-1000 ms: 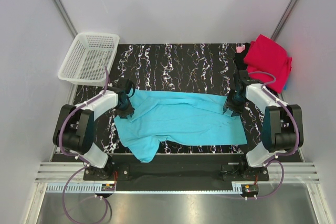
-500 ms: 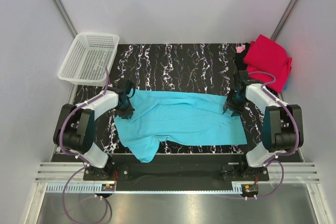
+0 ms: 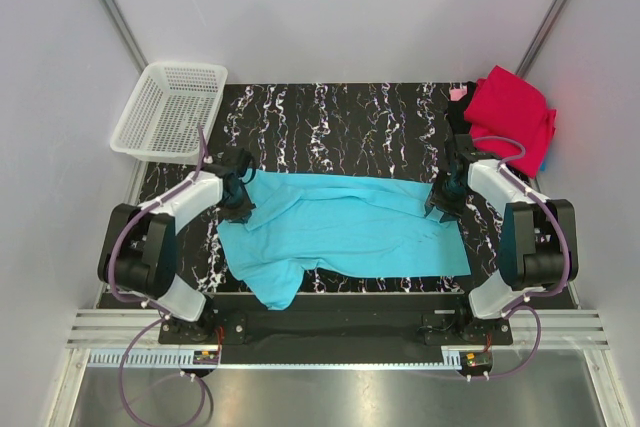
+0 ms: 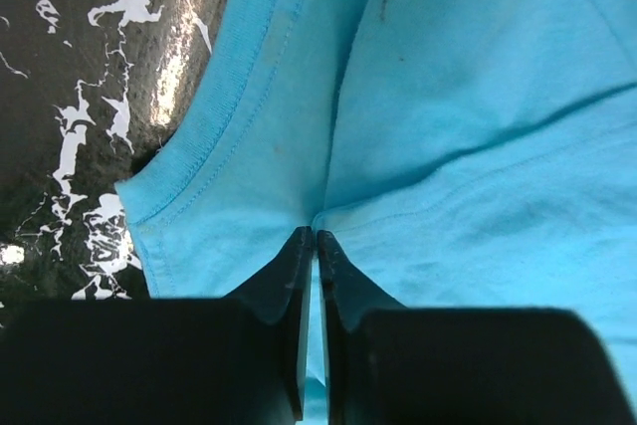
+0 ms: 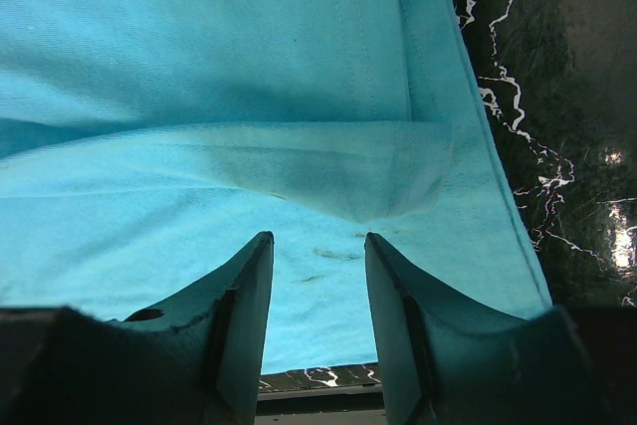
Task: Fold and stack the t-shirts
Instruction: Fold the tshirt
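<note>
A turquoise t-shirt [image 3: 350,227] lies spread across the front of the black marbled table [image 3: 340,127], one sleeve drooping over the near edge. At the shirt's far left corner, beside the collar [image 4: 229,87], my left gripper [image 3: 240,209] [image 4: 316,234] is shut on a pinched ridge of the cloth. My right gripper [image 3: 440,209] [image 5: 317,238] stands open at the far right corner, fingers on either side of a low fold [image 5: 328,161] and holding nothing. A crimson t-shirt [image 3: 512,112] lies bunched at the far right corner of the table.
A white mesh basket [image 3: 168,107] sits at the far left, partly off the table. A bit of pink cloth [image 3: 458,94] and a sliver of blue cloth [image 3: 548,157] show beside the crimson pile. White walls close in on both sides.
My left gripper's jaws have closed onto the turquoise cloth. The right arm and the shirt have stayed put.
</note>
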